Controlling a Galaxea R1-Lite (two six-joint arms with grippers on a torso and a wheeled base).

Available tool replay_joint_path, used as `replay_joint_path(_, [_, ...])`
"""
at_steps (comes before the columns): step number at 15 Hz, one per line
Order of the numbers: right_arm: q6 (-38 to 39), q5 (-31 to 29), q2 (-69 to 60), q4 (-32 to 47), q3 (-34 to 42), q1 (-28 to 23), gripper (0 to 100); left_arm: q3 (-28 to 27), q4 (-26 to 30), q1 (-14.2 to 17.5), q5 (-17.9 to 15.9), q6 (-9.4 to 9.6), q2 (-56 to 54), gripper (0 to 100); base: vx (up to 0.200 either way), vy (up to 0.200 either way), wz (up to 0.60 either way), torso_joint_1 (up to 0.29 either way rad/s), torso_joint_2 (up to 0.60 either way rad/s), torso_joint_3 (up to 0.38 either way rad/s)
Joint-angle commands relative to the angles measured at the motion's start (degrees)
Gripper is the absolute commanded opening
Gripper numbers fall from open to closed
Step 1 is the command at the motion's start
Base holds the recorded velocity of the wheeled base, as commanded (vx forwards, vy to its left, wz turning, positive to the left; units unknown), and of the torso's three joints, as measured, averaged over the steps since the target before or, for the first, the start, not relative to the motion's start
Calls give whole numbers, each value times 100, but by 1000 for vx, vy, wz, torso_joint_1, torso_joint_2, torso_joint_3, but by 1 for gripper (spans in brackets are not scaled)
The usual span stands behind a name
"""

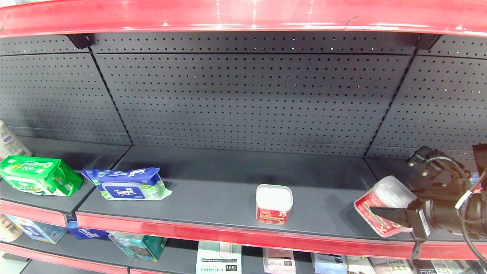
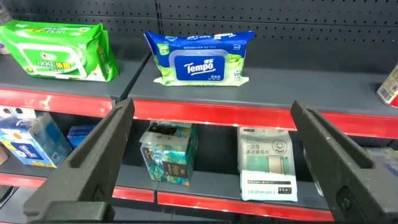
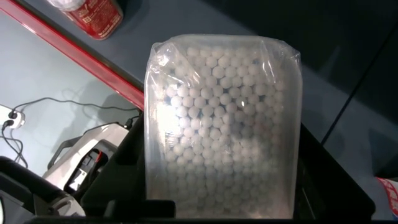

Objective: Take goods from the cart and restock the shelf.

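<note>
My right gripper [image 1: 395, 220] is shut on a clear tub of cotton swabs [image 1: 382, 203] with a red label, tilted on its side just above the right end of the grey shelf [image 1: 213, 190]. In the right wrist view the tub [image 3: 224, 124] sits between the fingers, its white swab tips facing the camera. A second, matching tub [image 1: 274, 203] stands upright on the shelf near the front edge, also seen as the tub [image 3: 93, 15]. My left gripper [image 2: 211, 162] is open and empty, in front of the shelf's red front edge [image 2: 205, 111], below a blue wipes pack [image 2: 200, 59].
A blue wipes pack [image 1: 129, 184] and a green wipes pack [image 1: 38, 175] lie on the shelf's left part. The perforated back panel [image 1: 251, 95] rises behind. The shelf below holds boxes and packets [image 2: 168, 152]. A red shelf [image 1: 243, 15] overhangs above.
</note>
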Motion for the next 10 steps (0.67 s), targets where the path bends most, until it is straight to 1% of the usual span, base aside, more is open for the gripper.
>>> replay_joint_path(1, [-4, 3, -12, -6, 17, 14, 0, 0, -1, 0, 2, -1, -2, 100, 0, 0, 0, 0, 0, 0])
replay_joint_path(4, [-83, 12, 23, -6, -62, 22, 0, 0, -1, 0, 2, -1, -2, 100, 0, 0, 0, 0, 0, 0])
replay_joint_path(8, [-109, 12, 384, -6, -159, 330, 0, 0, -1, 0, 2, -1, -2, 100, 0, 0, 0, 0, 0, 0])
replay_joint_path(10, [-364, 47, 718, -6, -299, 286, 0, 0, -1, 0, 2, -1, -2, 100, 0, 0, 0, 0, 0, 0])
